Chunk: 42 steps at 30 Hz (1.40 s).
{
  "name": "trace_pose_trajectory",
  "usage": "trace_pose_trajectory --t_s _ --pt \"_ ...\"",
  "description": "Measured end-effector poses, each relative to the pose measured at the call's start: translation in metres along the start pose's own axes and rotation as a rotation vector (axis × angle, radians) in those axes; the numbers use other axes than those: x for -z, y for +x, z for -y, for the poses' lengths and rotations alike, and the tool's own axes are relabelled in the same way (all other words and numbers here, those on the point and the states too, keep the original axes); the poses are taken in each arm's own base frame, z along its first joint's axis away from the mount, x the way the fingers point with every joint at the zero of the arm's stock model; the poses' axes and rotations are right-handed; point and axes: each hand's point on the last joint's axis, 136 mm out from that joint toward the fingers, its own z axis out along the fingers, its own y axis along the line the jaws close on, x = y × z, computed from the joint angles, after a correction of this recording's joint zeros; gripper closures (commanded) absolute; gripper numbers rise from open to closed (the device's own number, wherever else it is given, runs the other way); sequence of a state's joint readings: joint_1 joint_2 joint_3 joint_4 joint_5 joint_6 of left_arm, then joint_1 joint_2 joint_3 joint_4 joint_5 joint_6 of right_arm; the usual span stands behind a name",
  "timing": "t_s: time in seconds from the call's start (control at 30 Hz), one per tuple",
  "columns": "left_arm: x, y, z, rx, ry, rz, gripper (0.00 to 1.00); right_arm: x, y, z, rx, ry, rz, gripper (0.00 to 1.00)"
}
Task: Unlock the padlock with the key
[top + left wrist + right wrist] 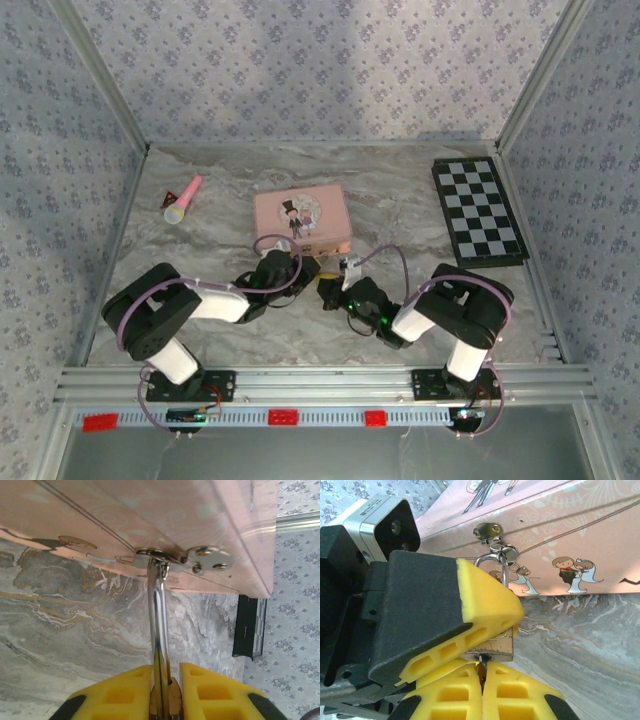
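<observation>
**Top view.** Your left claw and right claw meet nose to nose at the near face of the pink tin, in the middle of the bench. A toy microphone lies well apart at far left and a checkerboard at far right. Neither lies in your path.

**Left wrist view.** The padlock hangs by its silver shackle from the hasp on the tin's front wall. Its brass body sits between the left claw's yellow pads, which close on it from both sides. Hold that grip firm, because the body must not twist with the key.

**Right wrist view.** The right claw is closed tight, pads together, with a thin sliver of the key pinched between them and leading up into the underside of the brass body. You cannot tell how deep the blade sits. The step in hand is probably the turn. Rotate the right wrist about the key's own axis, without pulling down or sideways, so the blade neither slips from the pads nor binds. What crowds you is the left claw's finger, pressed on the body just above your pads, and the tin wall just behind. Make the roll small and watch for the shackle to lift.
</observation>
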State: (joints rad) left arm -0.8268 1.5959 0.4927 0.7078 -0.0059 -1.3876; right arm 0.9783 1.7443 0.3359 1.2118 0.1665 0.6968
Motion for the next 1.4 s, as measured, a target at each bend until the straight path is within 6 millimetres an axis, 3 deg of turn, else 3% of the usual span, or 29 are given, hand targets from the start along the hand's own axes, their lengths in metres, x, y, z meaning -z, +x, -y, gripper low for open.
trace_pose_trajectory --t_s 0.27,0.5,0.73,1.03,1.23,1.4 --pt "0.000 -0.007 0.006 -0.009 0.021 0.026 0.53 0.005 0.002 0.010 -0.061 0.024 0.013 0.96" --pt "0.012 -0.023 0.012 -0.023 0.021 0.073 0.45 0.005 0.001 0.011 -0.084 0.025 0.017 0.91" --pt "0.046 -0.046 0.017 -0.098 0.003 0.137 0.43 0.005 0.007 0.023 -0.100 0.072 -0.007 0.79" --pt "0.106 -0.090 0.019 -0.282 -0.066 0.256 0.38 0.010 0.009 0.039 -0.102 0.122 -0.026 0.65" --pt "0.148 -0.125 0.007 -0.379 -0.137 0.345 0.33 0.013 -0.014 0.031 -0.044 0.107 -0.030 0.60" --pt "0.152 -0.141 -0.019 -0.413 -0.213 0.307 0.32 -0.003 -0.042 0.008 0.059 0.072 -0.076 0.57"
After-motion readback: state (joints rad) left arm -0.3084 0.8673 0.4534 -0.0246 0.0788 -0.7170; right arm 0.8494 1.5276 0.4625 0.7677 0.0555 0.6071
